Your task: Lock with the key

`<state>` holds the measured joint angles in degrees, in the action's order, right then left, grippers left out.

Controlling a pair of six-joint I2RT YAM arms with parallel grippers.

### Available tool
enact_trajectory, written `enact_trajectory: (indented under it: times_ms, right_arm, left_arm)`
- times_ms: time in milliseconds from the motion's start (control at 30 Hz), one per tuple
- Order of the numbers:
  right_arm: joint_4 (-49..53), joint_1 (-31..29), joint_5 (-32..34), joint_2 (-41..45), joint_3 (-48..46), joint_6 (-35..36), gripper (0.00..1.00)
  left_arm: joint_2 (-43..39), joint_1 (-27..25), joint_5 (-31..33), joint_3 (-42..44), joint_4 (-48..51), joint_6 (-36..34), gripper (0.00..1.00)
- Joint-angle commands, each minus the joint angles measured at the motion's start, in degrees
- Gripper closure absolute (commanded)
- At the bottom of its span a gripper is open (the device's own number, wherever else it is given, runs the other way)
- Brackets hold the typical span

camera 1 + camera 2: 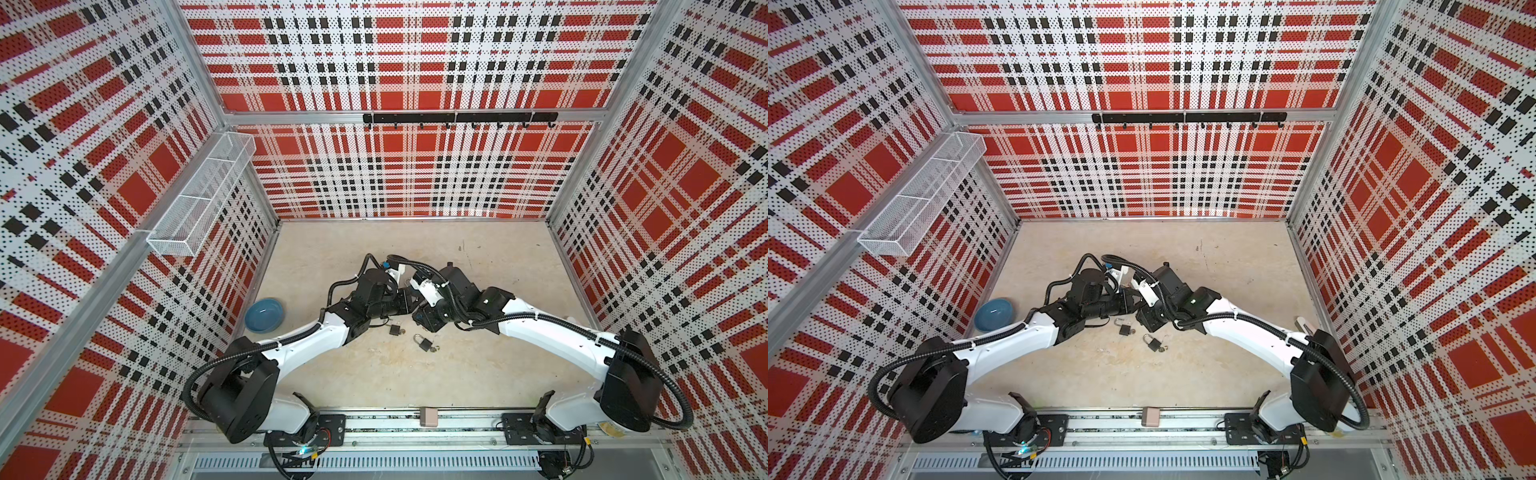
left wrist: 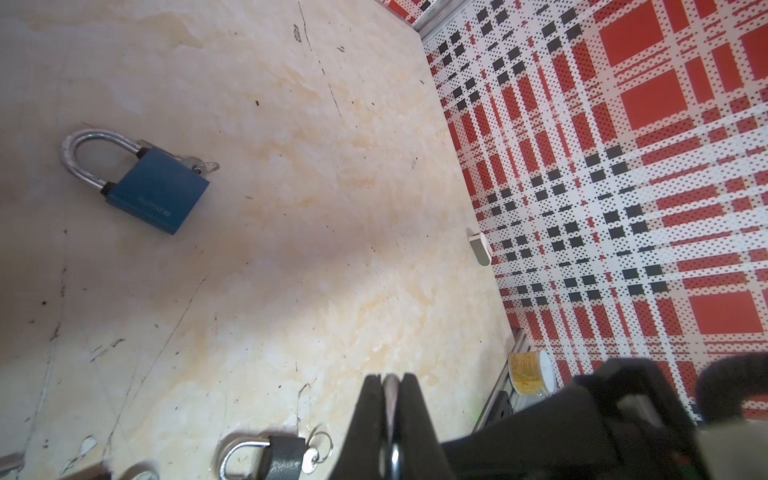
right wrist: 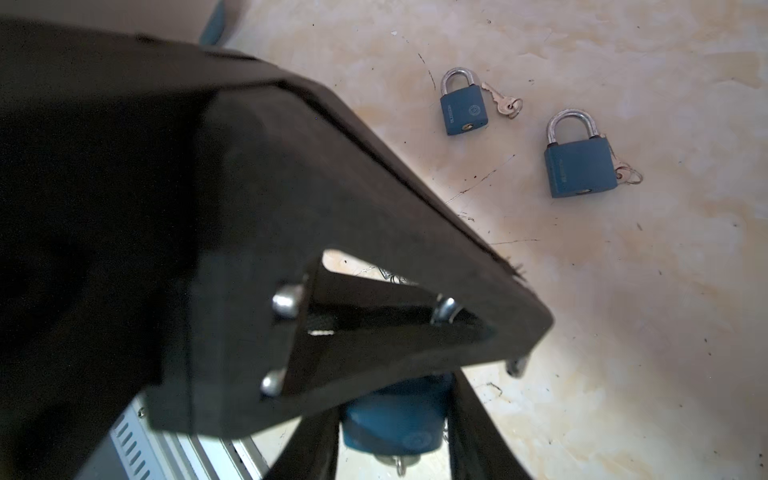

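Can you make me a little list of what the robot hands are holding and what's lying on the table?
Left gripper: shut on a thin silvery piece, probably the padlock's shackle
Right gripper: shut on the blue padlock
Table: small padlock and large padlock, lying flat, apart
Also: blue bowl beside the left arm

1 blue padlock (image 3: 395,424) aloft, key (image 3: 395,460) inserted

Bright even light, soft shadows, fisheye-bowed edges, blurred wrist-view foregrounds
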<state>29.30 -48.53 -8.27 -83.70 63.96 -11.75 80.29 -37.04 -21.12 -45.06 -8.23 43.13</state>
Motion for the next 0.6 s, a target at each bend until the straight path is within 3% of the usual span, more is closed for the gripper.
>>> enact_trajectory:
  times_ms: [0,67,167,400,567]
  right_arm:
    - [-4.93,-0.41,-0.31,1.57,1.17,0.89,0.89]
    - [-5.93,-0.41,-0.16,1.69,0.61,0.38,0.82]
    - [-8.37,-0.18,-1.09,2.85,-0.99,-0.85,0.53]
    - [-23.09,9.49,-17.20,13.18,-13.04,-9.30,0.46]
    - [-33.84,14.00,-18.54,21.24,-20.47,-11.18,0.39]
  left_arm:
    - [0.31,0.39,1.51,-0.04,-0.04,0.62,1.00]
    - [-0.46,0.81,1.86,0.38,-0.59,1.61,1.00]
    - [-2.39,1.17,3.28,1.11,-1.66,3.29,1.00]
    - [-8.79,1.51,10.21,1.35,-4.22,8.67,1.00]
    - [-11.43,-0.45,14.80,0.01,-6.21,13.69,1.00]
